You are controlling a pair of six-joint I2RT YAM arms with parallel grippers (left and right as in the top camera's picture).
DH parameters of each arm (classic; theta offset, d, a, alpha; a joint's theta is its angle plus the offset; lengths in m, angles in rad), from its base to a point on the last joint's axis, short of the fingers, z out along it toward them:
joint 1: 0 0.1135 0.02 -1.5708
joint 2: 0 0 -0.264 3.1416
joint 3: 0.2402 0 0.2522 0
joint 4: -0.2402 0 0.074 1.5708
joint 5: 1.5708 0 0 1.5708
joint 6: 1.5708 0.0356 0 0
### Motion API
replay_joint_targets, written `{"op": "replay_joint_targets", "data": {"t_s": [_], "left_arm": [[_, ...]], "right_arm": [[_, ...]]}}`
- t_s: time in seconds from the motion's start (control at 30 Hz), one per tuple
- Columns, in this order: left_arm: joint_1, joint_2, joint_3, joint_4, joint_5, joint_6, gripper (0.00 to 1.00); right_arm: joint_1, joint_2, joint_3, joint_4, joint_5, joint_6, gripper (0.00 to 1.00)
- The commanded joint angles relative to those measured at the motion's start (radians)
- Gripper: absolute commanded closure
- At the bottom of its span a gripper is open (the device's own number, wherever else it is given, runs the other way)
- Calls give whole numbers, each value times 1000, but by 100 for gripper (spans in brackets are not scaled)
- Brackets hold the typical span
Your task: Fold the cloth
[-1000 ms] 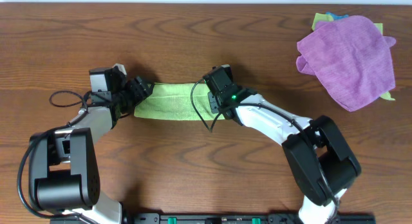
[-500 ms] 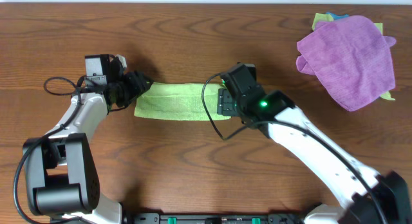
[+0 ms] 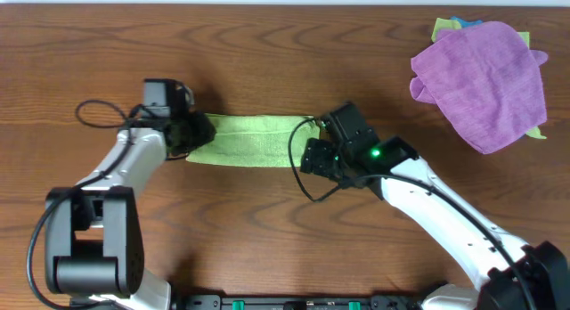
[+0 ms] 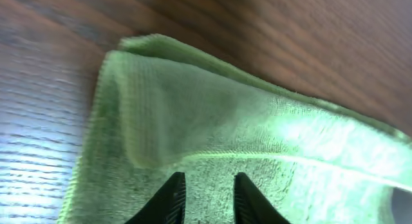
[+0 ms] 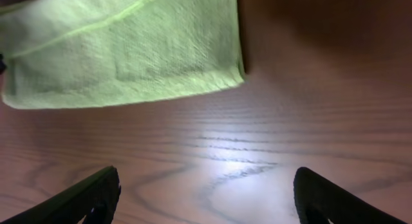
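Observation:
The cloth [image 3: 251, 139] is light green and lies folded into a long strip on the wooden table; the left wrist view shows its left end [image 4: 225, 121] doubled over. My left gripper [image 3: 198, 132] sits on that left end, its jaws drawn narrow with the cloth's weave filling the small gap between them [image 4: 206, 180]. My right gripper [image 3: 312, 157] hovers just off the strip's near right corner, open wide, with only bare wood between its fingers [image 5: 206, 182]. The right wrist view has the cloth [image 5: 122, 50] ahead of the fingers, untouched.
A crumpled purple cloth [image 3: 481, 83] lies at the back right on top of other yellow-green and blue cloths [image 3: 445, 27]. Brown wooden tabletop [image 3: 267, 230] spreads in front of the strip. Black cables loop beside both wrists.
My left gripper has stayed at the cloth's left end and narrowed its jaws. My right gripper has let go of the right end, opened wide and backed off toward the near side.

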Motion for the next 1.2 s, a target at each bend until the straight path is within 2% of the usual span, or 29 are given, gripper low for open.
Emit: {"op": "replay_joint_targets", "data": {"t_s": [0.0, 0.23, 0.53, 0.77, 0.87, 1.03, 1.17], "left_arm": [[-31, -11, 15, -5, -141, 19, 77], [-32, 25, 15, 3, -160, 19, 82], [-32, 69, 15, 10, -176, 19, 85], [-32, 100, 15, 5, -175, 19, 94], [-32, 100, 15, 5, -175, 19, 94], [-32, 100, 15, 5, -175, 19, 94], [-32, 100, 15, 5, -175, 19, 94]], "right_arm": [[-32, -3, -84, 85, -113, 59, 14], [-75, 1, -211, 308, -151, 84, 16], [-89, 109, -217, 413, -140, 84, 18], [-89, 188, -217, 493, -140, 84, 19], [-89, 221, -217, 534, -140, 84, 20], [-89, 286, -217, 612, -140, 92, 25], [-89, 331, -217, 664, -140, 100, 36]]}}
